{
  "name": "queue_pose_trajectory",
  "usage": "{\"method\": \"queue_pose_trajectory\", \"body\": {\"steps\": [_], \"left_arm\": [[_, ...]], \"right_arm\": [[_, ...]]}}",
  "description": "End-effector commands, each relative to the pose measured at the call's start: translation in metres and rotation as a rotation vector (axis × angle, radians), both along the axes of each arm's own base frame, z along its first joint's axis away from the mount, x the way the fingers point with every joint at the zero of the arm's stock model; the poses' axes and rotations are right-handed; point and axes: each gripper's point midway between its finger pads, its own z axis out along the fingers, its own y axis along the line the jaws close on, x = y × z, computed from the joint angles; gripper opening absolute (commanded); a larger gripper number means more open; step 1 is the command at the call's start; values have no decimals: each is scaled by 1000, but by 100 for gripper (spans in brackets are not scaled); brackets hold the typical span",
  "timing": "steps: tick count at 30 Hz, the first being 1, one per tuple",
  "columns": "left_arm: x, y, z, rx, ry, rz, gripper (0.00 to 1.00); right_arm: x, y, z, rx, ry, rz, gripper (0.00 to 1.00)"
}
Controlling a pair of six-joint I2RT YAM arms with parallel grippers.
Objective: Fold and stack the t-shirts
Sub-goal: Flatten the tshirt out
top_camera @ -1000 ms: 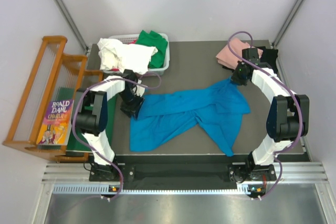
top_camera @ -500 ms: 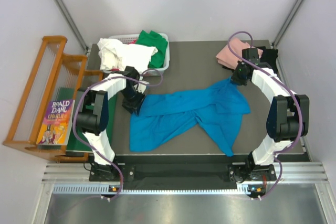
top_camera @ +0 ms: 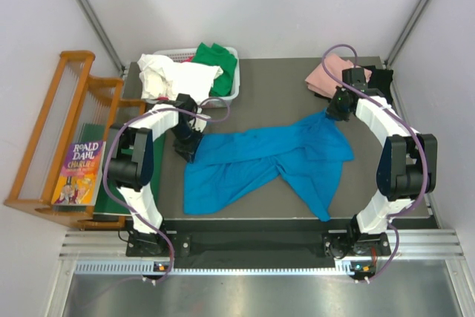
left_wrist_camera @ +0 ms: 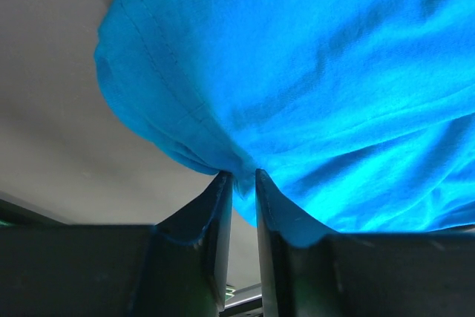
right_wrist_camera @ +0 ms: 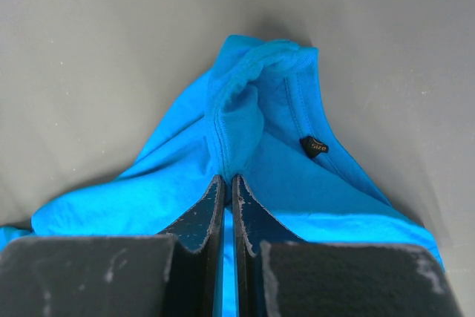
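The blue t-shirt (top_camera: 260, 165) lies unfolded and rumpled, its collar end bunched into a raised fold. Just beyond that end lies a pink t-shirt (top_camera: 324, 76); beyond the opposite end, a white t-shirt (top_camera: 178, 78) and a green t-shirt (top_camera: 220, 61) sit heaped.

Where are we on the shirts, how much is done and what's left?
Done: perhaps one, a pink tee lying flat at the far right corner, partly hidden. In hand: the blue tee, unfolded and rumpled on the table, with the left gripper closing on its left edge and the right gripper pinching its collar. Left: folding it, then the white tee and green tee in the basket.
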Motion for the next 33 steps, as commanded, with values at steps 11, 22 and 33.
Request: {"method": "queue_pose_trajectory", "body": {"steps": [11,22,33], "left_arm": [[6,-2,-1,-3,-22,-13,6],[12,9,1,64,-65,-1,51],[7,1,20,65,-93,-5,77]], "right_arm": [[11,-3,26,4,-88,-6,0],[11,-3,26,4,-89,-4,0],[10,-2,27,5,-91,-3,0]]}}
